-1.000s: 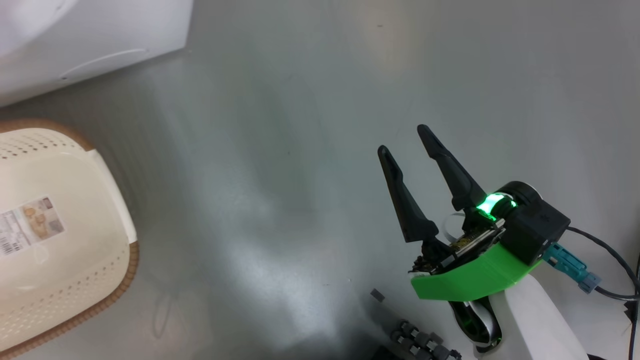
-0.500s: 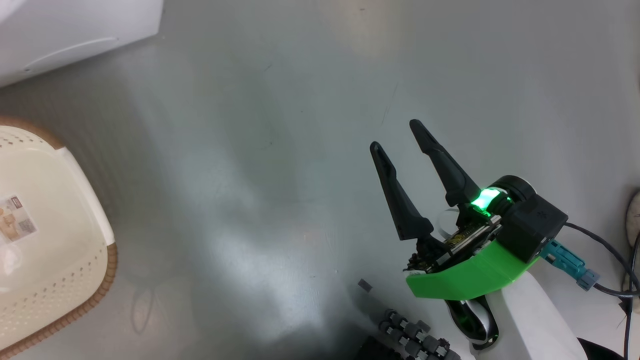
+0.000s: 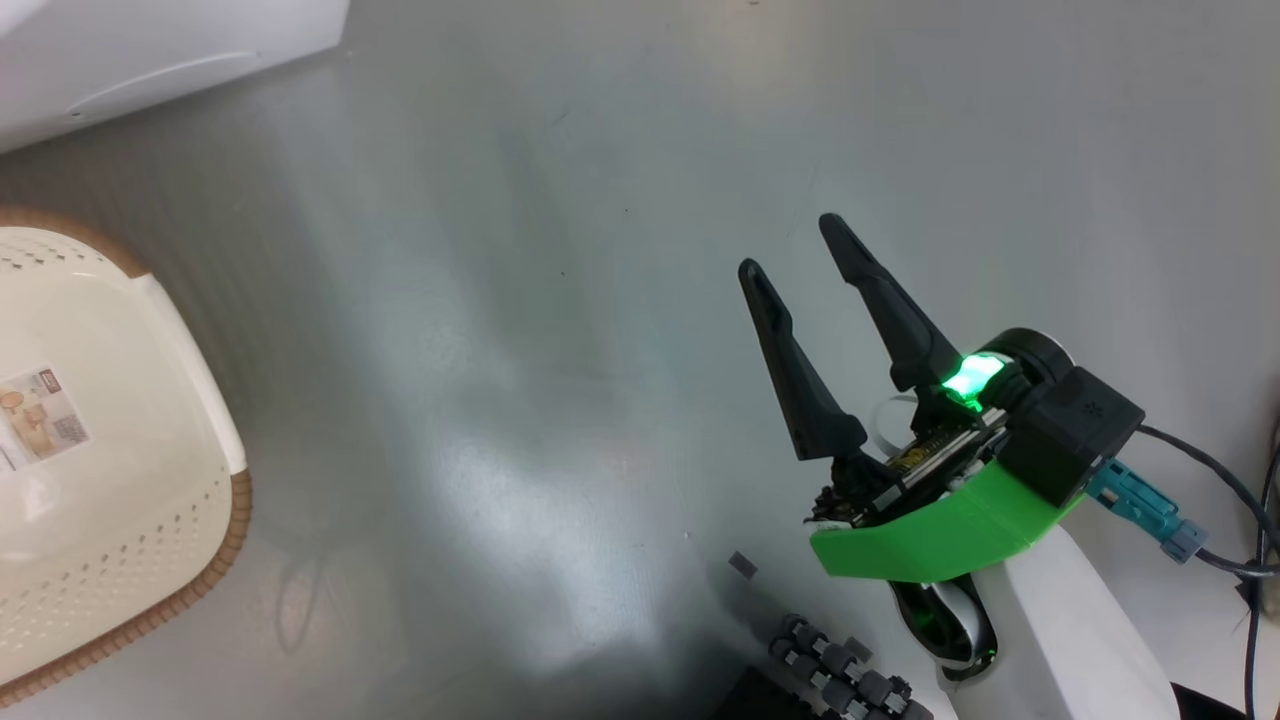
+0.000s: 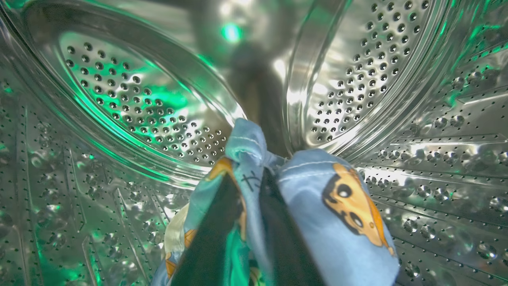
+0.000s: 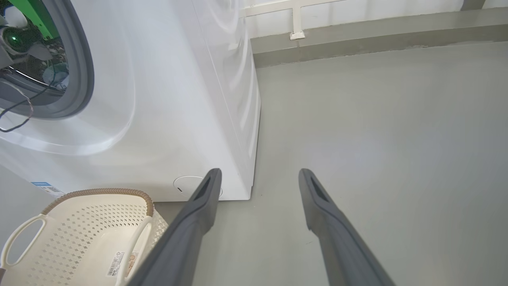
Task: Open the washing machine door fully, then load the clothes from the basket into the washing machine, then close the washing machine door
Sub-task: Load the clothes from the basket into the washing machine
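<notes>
Left hand (image 4: 247, 178) grips clothes (image 4: 341, 206) in drum (image 4: 119, 99) | right hand (image 3: 792, 245) still spread

Right end effector (image 3: 789, 245) — spread wide

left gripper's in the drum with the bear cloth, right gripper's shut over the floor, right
No: the right gripper is open, fingers apart, over the floor, as the head view shows. The left gripper is in the drum with the cloth.

Looks like a bare laundry corner, more test room than home: a white washing machine (image 5: 158, 99) on a smooth grey floor (image 5: 377, 139), plain white wall (image 5: 397, 8) with grey skirting (image 5: 357, 35), a cream basket (image 5: 95, 192) beside it, clothes (image 4: 337, 206) in the steel drum (image 4: 119, 99).
</notes>
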Robot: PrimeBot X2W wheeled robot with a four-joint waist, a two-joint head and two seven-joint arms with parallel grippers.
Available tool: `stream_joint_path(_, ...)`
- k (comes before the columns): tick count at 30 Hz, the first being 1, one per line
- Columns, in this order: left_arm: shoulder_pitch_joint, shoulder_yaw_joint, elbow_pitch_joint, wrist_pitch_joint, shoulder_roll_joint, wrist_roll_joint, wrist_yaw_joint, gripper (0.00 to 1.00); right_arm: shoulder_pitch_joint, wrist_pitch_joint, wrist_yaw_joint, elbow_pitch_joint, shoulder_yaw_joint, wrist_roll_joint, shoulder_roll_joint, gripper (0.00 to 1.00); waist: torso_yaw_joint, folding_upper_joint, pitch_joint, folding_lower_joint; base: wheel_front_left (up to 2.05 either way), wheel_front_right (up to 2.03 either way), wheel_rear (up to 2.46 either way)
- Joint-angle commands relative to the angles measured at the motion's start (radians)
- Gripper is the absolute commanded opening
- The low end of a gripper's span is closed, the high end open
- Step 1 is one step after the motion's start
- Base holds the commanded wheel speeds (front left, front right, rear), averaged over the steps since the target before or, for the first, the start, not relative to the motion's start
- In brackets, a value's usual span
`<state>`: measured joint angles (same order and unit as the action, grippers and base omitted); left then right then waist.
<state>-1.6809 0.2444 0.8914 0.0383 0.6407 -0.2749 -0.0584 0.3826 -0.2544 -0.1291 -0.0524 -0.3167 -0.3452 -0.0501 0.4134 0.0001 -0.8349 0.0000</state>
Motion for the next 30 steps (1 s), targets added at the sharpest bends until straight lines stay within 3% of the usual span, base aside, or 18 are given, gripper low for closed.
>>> stream_joint_path(1, 0.017, 0.003, -0.018, -0.017, 0.033, 0.003, -0.002, 1.0, -0.009, -0.007, -0.002, -0.019, -0.023, -0.001, 0.0, 1.0, -0.005, -0.0001, 0.003, 0.0, 0.0, 0.0, 0.0)
stream_joint_path(11, 0.09, -0.005, 0.016, -0.1, -0.001, -0.037, -0.007, 1.0, -0.01, -0.007, -0.002, -0.007, -0.016, 0.019, 0.0, 1.0, -0.038, -0.0001, 0.051, 0.0, 0.0, 0.0, 0.0)
stream_joint_path(20, 0.298, -0.026, -0.03, -0.213, -0.039, -0.087, 0.018, 1.0, -0.043, -0.007, -0.002, 0.01, 0.011, 0.057, 0.0, 1.0, -0.093, -0.0001, 0.145, 0.0, 0.0, 0.0, 0.0)
stream_joint_path(23, 0.4, -0.034, -0.094, -0.247, -0.056, -0.097, 0.054, 1.0, -0.059, -0.007, -0.002, 0.015, 0.026, 0.071, 0.0, 1.0, -0.115, -0.0001, 0.176, 0.0, 0.0, 0.0, 0.0)
stream_joint_path(24, 0.473, -0.038, -0.152, -0.26, -0.061, -0.092, 0.096, 1.0, -0.068, -0.007, -0.002, 0.017, 0.037, 0.08, 0.0, 1.0, -0.13, -0.0001, 0.194, 0.0, 0.0, 0.0, 0.0)
stream_joint_path(30, 0.713, -0.066, -0.39, -0.276, -0.079, -0.118, 0.175, 1.0, -0.093, -0.007, -0.002, 0.024, 0.067, 0.105, 0.0, 1.0, -0.169, -0.0001, 0.246, 0.0, 0.0, 0.0, 0.0)
